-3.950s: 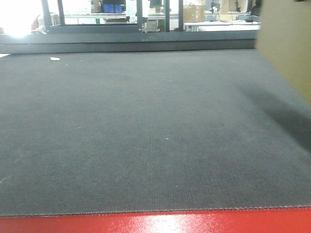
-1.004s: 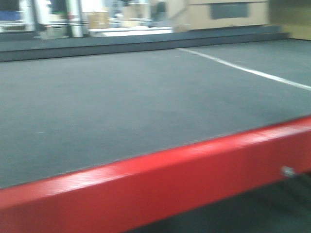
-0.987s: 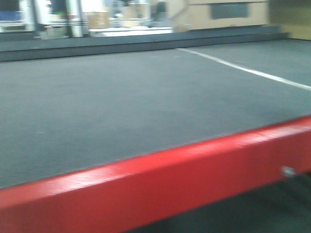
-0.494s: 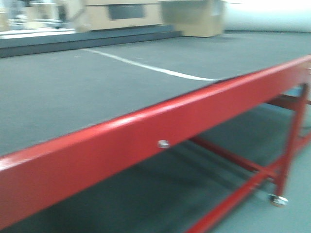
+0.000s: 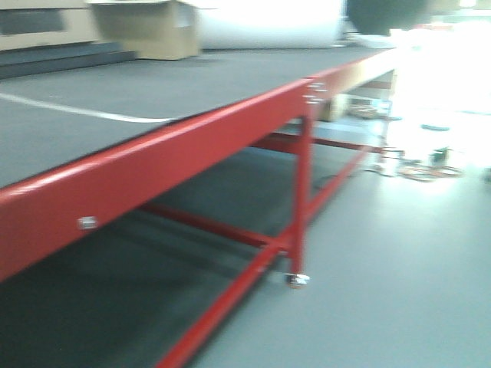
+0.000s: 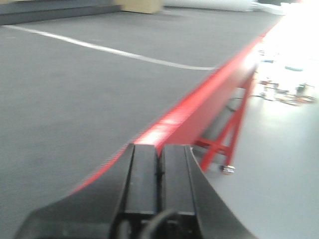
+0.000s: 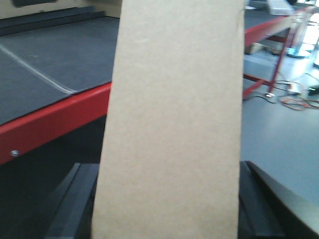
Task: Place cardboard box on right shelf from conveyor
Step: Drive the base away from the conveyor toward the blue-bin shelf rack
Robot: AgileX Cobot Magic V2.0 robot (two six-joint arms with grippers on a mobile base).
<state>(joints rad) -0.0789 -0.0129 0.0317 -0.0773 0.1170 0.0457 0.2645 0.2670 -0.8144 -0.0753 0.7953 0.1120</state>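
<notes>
right gripper (image 7: 167, 199) grips cardboard box (image 7: 174, 114); left gripper (image 6: 159, 169) closed; conveyor (image 5: 153, 161) frame slid leftward

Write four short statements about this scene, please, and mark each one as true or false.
1. The right gripper holds the cardboard box. True.
2. The left gripper is wide open. False: its fingers are pressed together, with nothing between them.
3. The conveyor has a blue frame. False: its frame and legs are red.
4. A white line runs across the belt. True.
</notes>
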